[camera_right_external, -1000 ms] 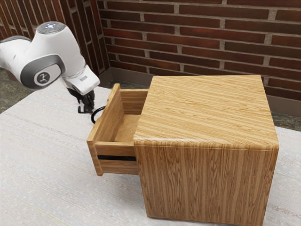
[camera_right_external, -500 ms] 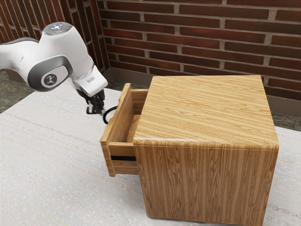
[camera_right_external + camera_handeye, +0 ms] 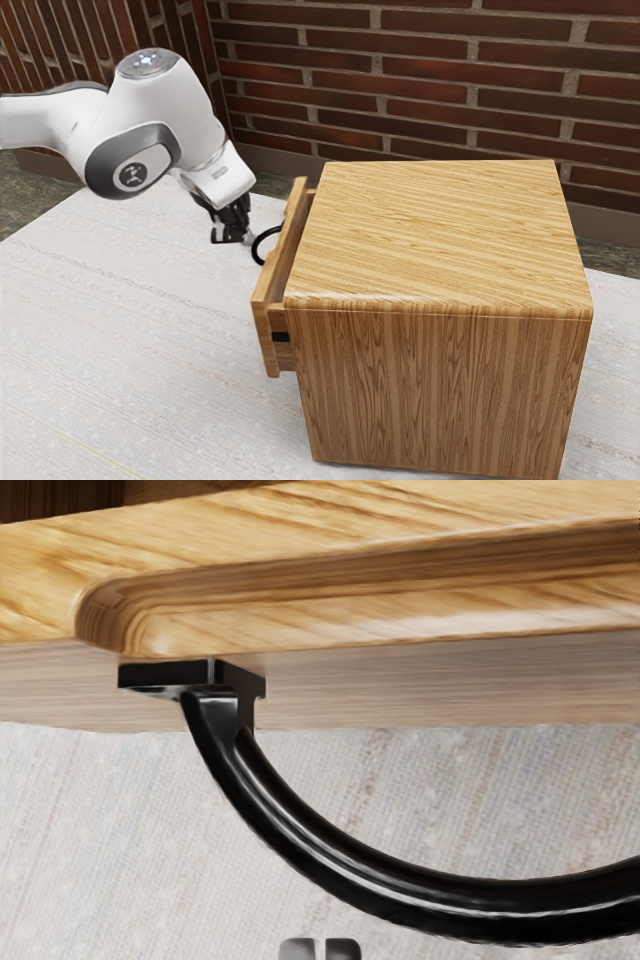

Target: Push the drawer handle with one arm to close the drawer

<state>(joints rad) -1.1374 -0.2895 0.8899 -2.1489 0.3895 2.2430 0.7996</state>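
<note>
Drawer [image 3: 281,240]: further in, slightly open, at cabinet's [image 3: 445,235] nine o'clock, exterior view. Handle [image 3: 255,247]: black, curved, on drawer's outer face. Gripper [image 3: 246,239]: beside handle, toward nine o'clock there; jaws together.

From beside the arm [image 3: 160,120], high and well back, the exterior view faces the brick wall [image 3: 450,90]; the wrist view looks down, apparently at a slant, close over the black handle [image 3: 300,835], which both share.
</note>
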